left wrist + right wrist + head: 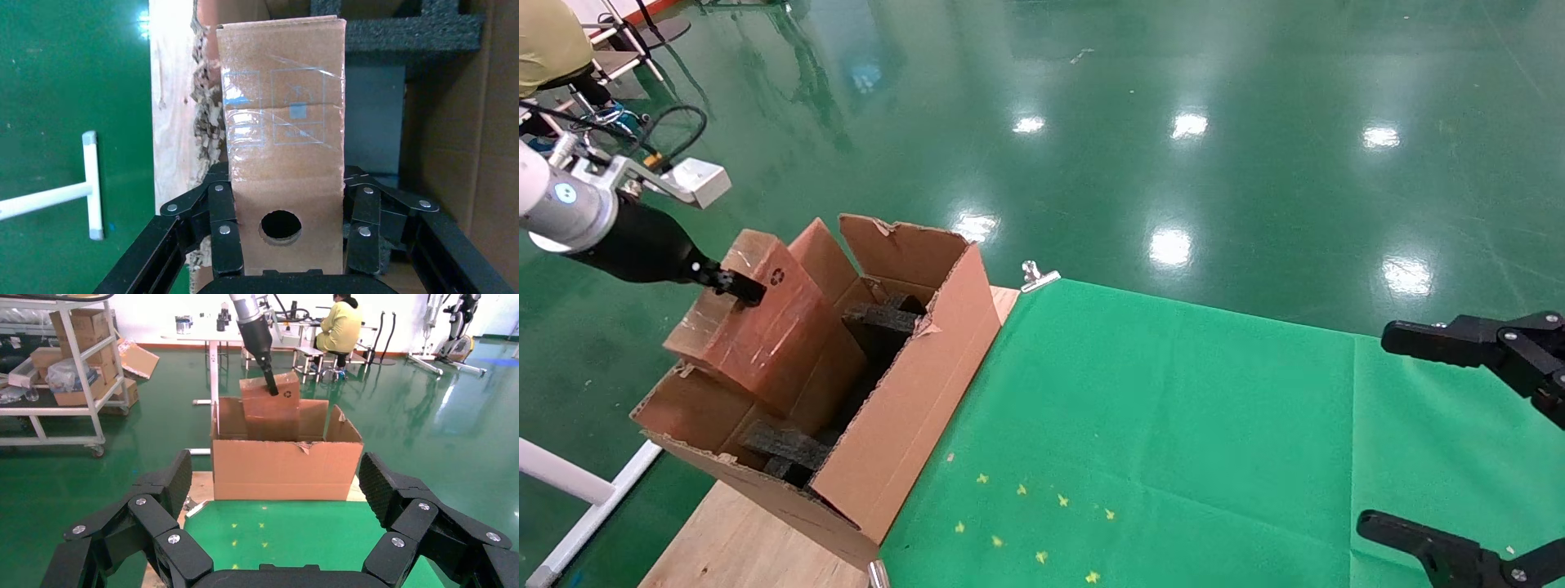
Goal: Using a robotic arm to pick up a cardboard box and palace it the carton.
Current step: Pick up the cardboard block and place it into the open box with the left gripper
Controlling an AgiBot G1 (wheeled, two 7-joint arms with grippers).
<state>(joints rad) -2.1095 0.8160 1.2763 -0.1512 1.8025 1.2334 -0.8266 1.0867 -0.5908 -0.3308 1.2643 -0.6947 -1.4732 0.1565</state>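
Note:
My left gripper (pixel 741 287) is shut on the cardboard box (pixel 756 322), a small taped brown box with a round hole (pixel 280 225) in its near narrow face. It holds the box tilted, its lower end inside the carton (pixel 911 392). In the left wrist view the box (pixel 283 122) sits between my fingers (pixel 223 229), over black foam blocks (pixel 398 27). The right wrist view shows the left arm (pixel 257 337), the box (pixel 269 407) and the carton (pixel 284 468) farther off. My right gripper (pixel 1418 433) is open and empty at the right edge of the green mat.
The carton stands on the wooden table's left end (pixel 740 543), beside the green mat (pixel 1173 425). A metal clip (pixel 1035 276) holds the mat's far corner. Black foam blocks (pixel 784 449) lie inside the carton. A seated person (pixel 339 324) and a shelf trolley (pixel 67 367) stand beyond.

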